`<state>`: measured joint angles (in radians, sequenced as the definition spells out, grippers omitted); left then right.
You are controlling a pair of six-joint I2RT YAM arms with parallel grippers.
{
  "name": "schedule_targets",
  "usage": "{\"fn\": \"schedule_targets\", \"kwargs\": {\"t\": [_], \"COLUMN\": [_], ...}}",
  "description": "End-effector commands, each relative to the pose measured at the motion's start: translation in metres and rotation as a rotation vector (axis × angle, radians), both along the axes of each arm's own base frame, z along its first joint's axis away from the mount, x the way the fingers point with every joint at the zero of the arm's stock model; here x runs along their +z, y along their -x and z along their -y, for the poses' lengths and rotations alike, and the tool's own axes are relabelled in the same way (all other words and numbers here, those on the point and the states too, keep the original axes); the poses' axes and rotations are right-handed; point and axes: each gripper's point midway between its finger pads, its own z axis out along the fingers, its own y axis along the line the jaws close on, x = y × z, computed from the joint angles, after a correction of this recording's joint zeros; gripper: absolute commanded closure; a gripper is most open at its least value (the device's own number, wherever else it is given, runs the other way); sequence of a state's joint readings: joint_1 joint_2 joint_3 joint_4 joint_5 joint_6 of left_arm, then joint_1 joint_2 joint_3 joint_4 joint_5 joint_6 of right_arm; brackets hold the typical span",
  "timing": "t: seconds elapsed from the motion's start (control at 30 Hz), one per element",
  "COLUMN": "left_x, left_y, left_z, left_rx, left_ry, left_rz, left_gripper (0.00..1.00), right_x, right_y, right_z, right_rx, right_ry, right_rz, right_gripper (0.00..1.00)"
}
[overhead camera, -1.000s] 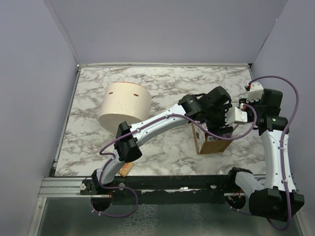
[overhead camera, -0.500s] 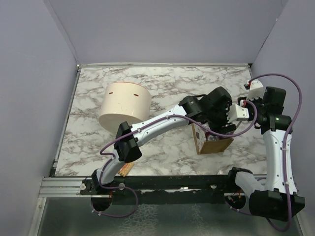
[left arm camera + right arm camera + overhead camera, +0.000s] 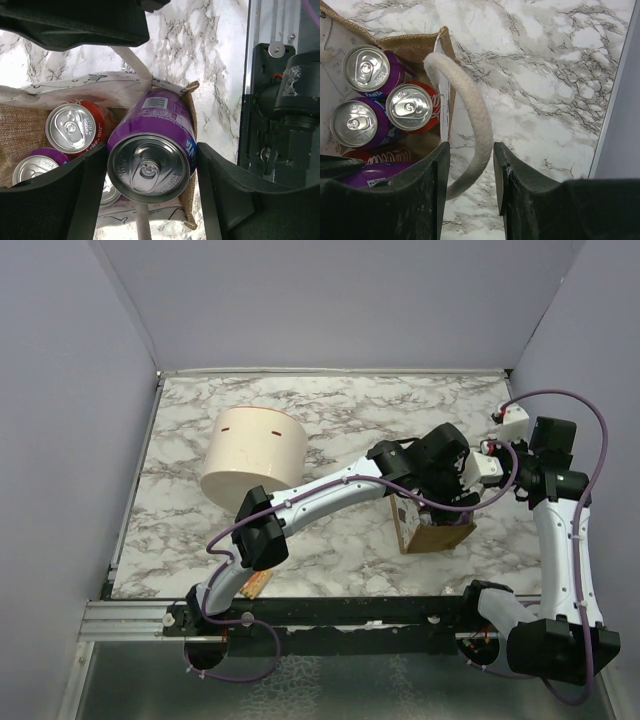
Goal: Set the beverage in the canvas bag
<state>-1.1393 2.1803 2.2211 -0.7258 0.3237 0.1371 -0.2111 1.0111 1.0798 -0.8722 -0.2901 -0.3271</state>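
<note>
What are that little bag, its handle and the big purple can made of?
Bag: likely coarse woven fabric, burlap-like weave visible at the rim, pale lining. Handle: thick whitish rope, probably cotton, matte. Purple can: metal, likely aluminium, shiny brushed top with pull tab.

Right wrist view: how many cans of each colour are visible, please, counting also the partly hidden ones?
Purple cans: 3
Red cans: 2, one mostly hidden
Total: 5

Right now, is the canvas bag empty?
Not empty: the canvas bag holds upright purple cans and a red can, tops showing.
</note>
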Motion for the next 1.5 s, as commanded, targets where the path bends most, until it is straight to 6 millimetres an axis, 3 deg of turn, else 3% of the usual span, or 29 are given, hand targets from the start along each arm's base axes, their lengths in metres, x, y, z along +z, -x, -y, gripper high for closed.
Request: {"fn": "schedule_targets", "kwargs": {"t": [0.0,0.27,0.53,1.03,1.17,1.3,1.47], "left_x": [0.034,0.015,-0.002,-0.035,-0.032,-0.02,-0.006], "left_y": [0.02,0.019,0.019,0.026,0.03,0.032,0.034], "left_z": [0.01,0.017,0.025,0.028,0.027,0.023,0.016], "left_rx": [-0.013,-0.02,-0.051,-0.083,-0.107,-0.133,-0.154], "left_ry": [0.093,0.077,0.088,0.091,0.096,0.094,0.081], "left_rz": [-0.05,-0.076,-0.067,-0.095,-0.105,-0.087,-0.062], "left_gripper": [1.0,1.0,0.9,0.83,0.87,1.0,1.0], "right_x": [-0.003,-0.003,-0.002,-0.006,-0.005,-0.001,0.014], "right_y": [0.002,-0.001,-0.001,-0.001,-0.002,-0.002,-0.006], "right_z": [-0.006,-0.01,-0.01,-0.015,-0.018,-0.019,-0.018], "right_rx": [0.031,0.033,0.03,0.05,0.062,0.067,0.07], "right_ry": [-0.029,-0.053,-0.058,-0.08,-0.091,-0.097,-0.089], "right_rz": [-0.013,-0.012,-0.011,-0.015,-0.012,-0.007,0.019], "right_gripper": [0.61,0.64,0.66,0.68,0.72,0.78,0.89]}}
